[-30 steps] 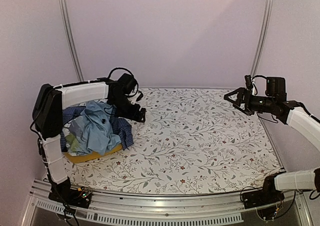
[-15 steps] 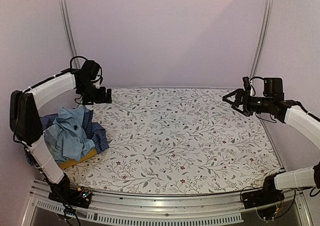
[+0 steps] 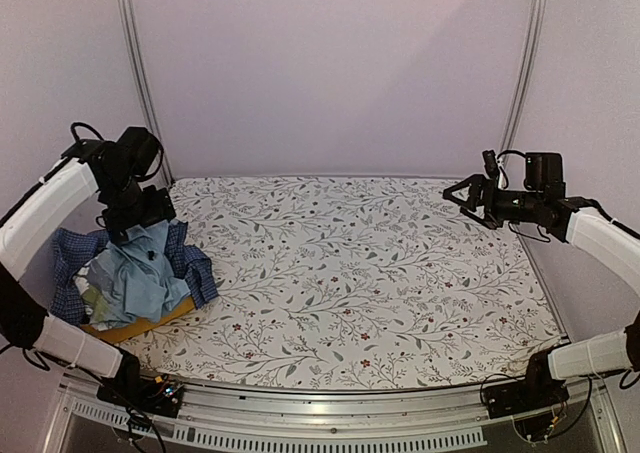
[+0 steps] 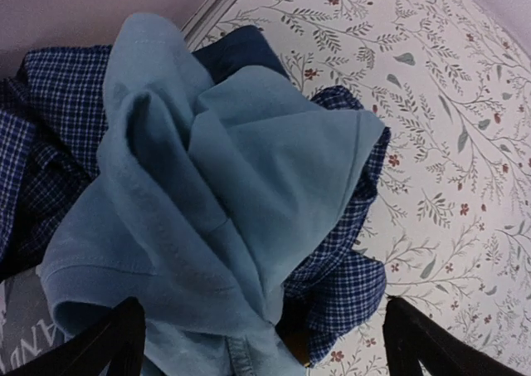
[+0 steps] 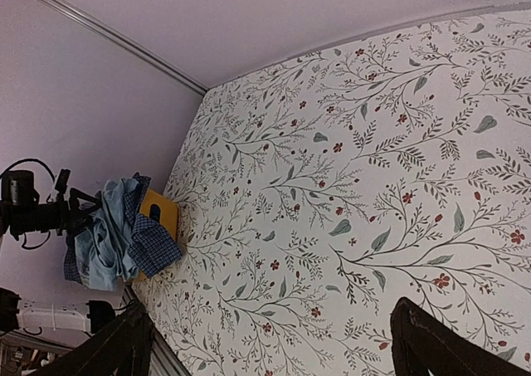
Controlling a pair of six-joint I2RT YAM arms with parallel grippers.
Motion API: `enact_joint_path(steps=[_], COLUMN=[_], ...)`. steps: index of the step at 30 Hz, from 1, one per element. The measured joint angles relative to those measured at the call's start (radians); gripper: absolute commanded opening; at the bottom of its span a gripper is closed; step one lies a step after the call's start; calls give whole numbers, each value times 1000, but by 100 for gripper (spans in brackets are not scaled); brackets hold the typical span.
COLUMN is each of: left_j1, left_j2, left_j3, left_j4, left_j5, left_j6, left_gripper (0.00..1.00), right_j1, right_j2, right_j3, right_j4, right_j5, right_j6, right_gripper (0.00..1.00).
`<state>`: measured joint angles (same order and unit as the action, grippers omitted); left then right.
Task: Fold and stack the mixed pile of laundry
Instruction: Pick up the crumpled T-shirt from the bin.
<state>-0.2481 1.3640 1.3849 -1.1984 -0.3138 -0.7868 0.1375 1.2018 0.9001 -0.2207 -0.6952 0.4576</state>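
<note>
Mixed laundry pile [image 3: 135, 273] sits heaped in the yellow basket [image 3: 150, 323] at the worktop's [image 3: 380, 273] near-left corner. Left jaws hang released just above it. Right jaws are released and empty at the far-right edge. Risk: grabbing 2 tangled garments together could drag the basket.

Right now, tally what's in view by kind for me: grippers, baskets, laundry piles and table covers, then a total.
Grippers: 2 (left gripper, right gripper, both open)
Yellow basket: 1
Laundry pile: 1
Floral table cover: 1
Total: 5

Laundry pile [image 3: 135, 273] hides most of the yellow basket [image 5: 160, 211]
</note>
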Motion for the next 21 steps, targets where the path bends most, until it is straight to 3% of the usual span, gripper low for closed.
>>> enact_joint_path(steps=[6,9,10,11,15,21], left_j1=[5,6,7,9,35,67], left_j2=[-138,-145,-139,-134,-119,-135], left_j3=[-152,-205,-220,-230,-241,-89], left_j4=[-125,-125,-122,-119,-89,-32], left_j5=[-50,-52,-52,-52,-44,-24], left_j6=[-137,-156,-156,-156,-134,-46], left_gripper=[99,85,79,67,2,0], right_j1=[0,0,0,0,0,0], right_j2=[0,0,0,0,0,0], right_j3=[0,0,0,0,0,0], right_j4=[22,28,28,28,29,29], right_j5=[-13,-18,-18,-18,-18,-18], right_j6=[10,14,14,15,14,15], right_gripper=[99,99,99,99,99,99])
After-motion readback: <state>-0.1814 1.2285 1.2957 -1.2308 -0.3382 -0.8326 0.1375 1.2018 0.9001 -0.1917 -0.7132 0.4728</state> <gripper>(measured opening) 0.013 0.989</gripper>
